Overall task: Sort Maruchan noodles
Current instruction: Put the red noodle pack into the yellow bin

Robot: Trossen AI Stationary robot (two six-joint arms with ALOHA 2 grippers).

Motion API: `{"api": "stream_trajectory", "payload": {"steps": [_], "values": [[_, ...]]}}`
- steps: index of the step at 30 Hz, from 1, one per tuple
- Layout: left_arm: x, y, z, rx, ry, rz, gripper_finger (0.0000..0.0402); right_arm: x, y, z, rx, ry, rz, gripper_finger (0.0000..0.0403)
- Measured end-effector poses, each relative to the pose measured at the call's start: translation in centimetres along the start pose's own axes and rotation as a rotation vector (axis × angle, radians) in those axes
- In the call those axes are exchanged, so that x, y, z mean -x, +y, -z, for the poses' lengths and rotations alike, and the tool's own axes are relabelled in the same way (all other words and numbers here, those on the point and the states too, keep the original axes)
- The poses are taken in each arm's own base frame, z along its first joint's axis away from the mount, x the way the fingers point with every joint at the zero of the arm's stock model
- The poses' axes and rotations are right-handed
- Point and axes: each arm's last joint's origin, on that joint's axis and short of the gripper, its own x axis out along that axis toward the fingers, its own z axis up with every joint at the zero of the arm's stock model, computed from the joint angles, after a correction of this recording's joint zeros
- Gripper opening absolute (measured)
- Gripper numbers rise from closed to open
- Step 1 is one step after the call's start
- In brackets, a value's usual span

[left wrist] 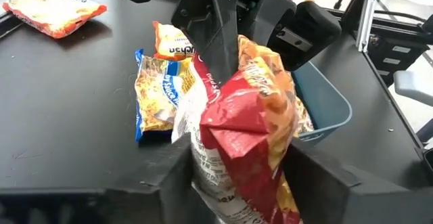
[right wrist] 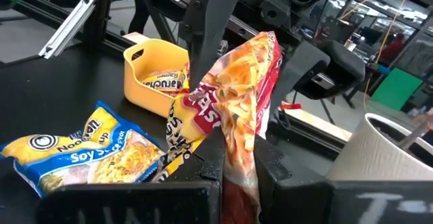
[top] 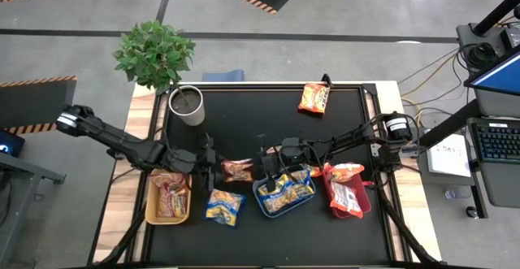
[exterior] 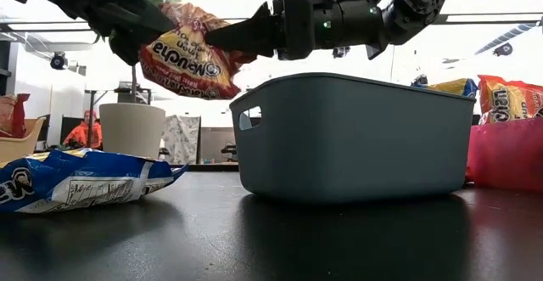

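Both arms meet over the middle of the black surface (top: 244,114), sharing one red-and-orange Maruchan packet (top: 238,170) in what looks like a mid-air handover between the yellow tray (top: 153,214) at 9 o'clock and the blue tray (top: 262,201) near the middle. The right gripper (right wrist: 238,158) has its fingers pinched shut on one edge of the packet; the left gripper (left wrist: 233,158) has its fingers either side of the other end, whether clamped or letting go cannot be told. A blue-and-yellow packet (top: 224,206) lies loose at 6 o'clock, an orange one (top: 314,97) at 1 o'clock, more fill the red tray (top: 349,213). Only the low view shows the packet lifted clear; only the high view shows the whole potted plant (top: 154,54)
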Motion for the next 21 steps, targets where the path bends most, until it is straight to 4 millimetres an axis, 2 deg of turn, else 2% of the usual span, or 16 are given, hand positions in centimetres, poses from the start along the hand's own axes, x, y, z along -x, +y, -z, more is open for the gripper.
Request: {"api": "stream_trajectory", "payload": {"steps": [5, 10, 14, 21], "values": [[0.13, -0.03, -0.09, 0.007, -0.001, 0.020, 0.0123, -0.01, 0.06, 0.07, 0.006, 0.007, -0.008, 0.0026], [0.14, -0.03, -0.07, 0.005, 0.003, 0.022, 0.0073, -0.02, 0.02, 0.05, -0.036, 0.008, -0.004, 0.0068], [0.13, -0.03, -0.03, 0.004, 0.006, 0.022, 0.0055, -0.02, 0.03, 0.11, -0.099, 0.016, -0.004, 0.0123], [0.34, -0.40, -0.74, -0.024, 0.036, 0.082, 0.0052, 0.37, -0.14, -0.37, -0.134, 0.040, -0.015, 0.0217]]}}
